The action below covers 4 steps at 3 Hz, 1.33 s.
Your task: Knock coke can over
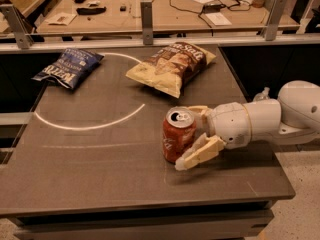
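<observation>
The coke can, red with a silver top, stands upright on the dark table near its front right. My gripper reaches in from the right at can height. It is open. The near finger lies against the can's lower right side. The far finger shows just behind the can's top right. The white arm stretches off to the right past the table's edge.
A brown and yellow chip bag lies at the back centre. A blue chip bag lies at the back left. A white arc is marked on the table. A wooden desk with cables stands behind a rail.
</observation>
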{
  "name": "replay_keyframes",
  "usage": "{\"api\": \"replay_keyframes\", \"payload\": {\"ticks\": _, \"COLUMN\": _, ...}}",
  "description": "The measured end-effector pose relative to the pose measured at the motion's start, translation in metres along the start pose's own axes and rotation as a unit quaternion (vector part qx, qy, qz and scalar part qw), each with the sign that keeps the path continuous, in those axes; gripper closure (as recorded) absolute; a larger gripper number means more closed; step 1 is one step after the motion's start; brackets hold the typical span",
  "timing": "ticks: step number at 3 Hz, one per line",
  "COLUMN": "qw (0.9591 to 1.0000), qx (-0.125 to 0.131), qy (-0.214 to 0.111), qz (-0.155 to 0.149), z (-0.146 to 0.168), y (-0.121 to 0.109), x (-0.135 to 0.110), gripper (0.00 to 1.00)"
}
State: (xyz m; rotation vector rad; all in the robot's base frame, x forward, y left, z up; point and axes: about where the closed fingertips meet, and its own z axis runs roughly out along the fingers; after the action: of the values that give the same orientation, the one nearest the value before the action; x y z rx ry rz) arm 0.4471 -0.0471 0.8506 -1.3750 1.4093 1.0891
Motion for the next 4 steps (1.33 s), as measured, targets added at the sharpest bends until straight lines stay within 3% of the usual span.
{"api": "replay_keyframes", "payload": {"ticks": 2, "qw": 0.9990, "qx": -0.015, "qy": -0.040, "qz": 0.010, "z": 0.011, "y": -0.002, "x": -0.009, "gripper": 0.64}}
{"api": "replay_keyframes", "payload": {"ticks": 3, "qw": 0.9988, "qx": -0.011, "qy": -0.047, "qz": 0.008, "z": 0.007, "y": -0.006, "x": -0.014, "gripper": 0.87}}
{"api": "replay_keyframes", "payload": {"ticks": 4, "qw": 0.9991, "qx": -0.003, "qy": -0.041, "qz": -0.008, "z": -0.003, "y": -0.009, "x": -0.022, "gripper": 1.00}}
